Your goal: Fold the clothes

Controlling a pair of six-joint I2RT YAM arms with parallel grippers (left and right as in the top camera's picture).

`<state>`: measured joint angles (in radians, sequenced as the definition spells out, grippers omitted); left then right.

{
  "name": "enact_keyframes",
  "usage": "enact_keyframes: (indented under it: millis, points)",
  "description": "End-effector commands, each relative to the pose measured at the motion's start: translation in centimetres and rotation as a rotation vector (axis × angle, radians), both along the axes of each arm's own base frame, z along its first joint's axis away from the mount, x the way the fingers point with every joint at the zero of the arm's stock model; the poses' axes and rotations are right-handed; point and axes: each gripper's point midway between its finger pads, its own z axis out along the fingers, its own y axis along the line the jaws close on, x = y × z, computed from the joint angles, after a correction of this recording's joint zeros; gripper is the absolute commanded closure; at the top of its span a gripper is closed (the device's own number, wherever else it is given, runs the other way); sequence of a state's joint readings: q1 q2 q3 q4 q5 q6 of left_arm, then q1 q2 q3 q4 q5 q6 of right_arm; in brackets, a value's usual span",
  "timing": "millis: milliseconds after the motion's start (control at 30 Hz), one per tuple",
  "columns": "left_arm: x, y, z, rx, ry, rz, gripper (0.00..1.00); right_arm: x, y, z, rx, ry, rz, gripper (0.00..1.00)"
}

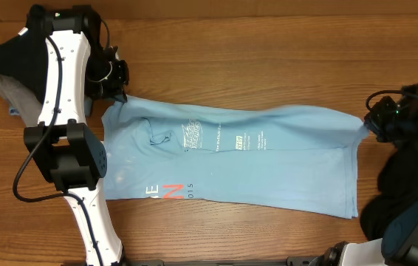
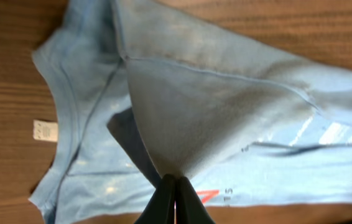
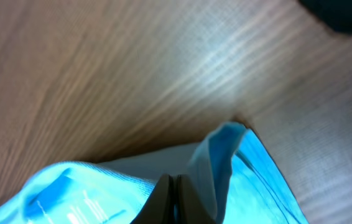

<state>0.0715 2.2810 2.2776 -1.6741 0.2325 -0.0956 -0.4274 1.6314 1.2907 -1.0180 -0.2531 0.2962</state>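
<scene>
Blue T-shirt (image 1: 253,159) lies spread on the wooden table (image 1: 268,44), its long axis running straight from one arm to the other. Black garment (image 1: 405,185) sits bunched beside the right arm. Left gripper (image 1: 117,94) is clamped on the shirt's far collar-end corner, and right gripper (image 1: 369,123) pinches the far hem-end corner. Both hold the back edge, so the fold likely comes toward the near edge.

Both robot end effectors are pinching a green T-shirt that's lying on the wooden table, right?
Not quite. The T-shirt is light sky blue, not green, as the overhead view shows. The rest is right: the left end effector and the right end effector are each shut on its fabric, and it lies on the wooden table.
</scene>
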Motion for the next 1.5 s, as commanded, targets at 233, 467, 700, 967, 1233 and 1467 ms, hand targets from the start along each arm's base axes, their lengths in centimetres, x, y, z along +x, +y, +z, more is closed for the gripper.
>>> enact_keyframes:
  millis: [233,467,700,967,1233,1467]
  points:
    - [-0.1,-0.8,2.9,-0.033,-0.085,-0.071,0.96,-3.3,-1.3,0.4,-0.069,0.134,-0.061,0.96]
    - [-0.8,-0.3,6.1,0.007,-0.168,-0.086,0.96,-5.1,-1.3,0.0,-0.083,0.214,-0.067,0.96]
    - [-3.5,0.5,6.9,0.063,-0.150,-0.100,0.96,-6.9,-1.8,-0.2,-0.127,0.296,-0.074,0.96]
    - [-7.6,0.9,3.0,0.080,0.041,-0.121,0.96,-9.0,-1.9,-0.2,-0.147,0.384,-0.071,0.96]
    - [-9.1,1.9,1.6,0.137,0.114,-0.134,0.96,-11.8,-0.9,-1.5,-0.117,0.497,-0.056,0.96]
    - [-9.1,2.4,1.7,0.164,0.113,-0.138,0.96,-13.9,0.2,-3.5,-0.080,0.574,-0.058,0.95]
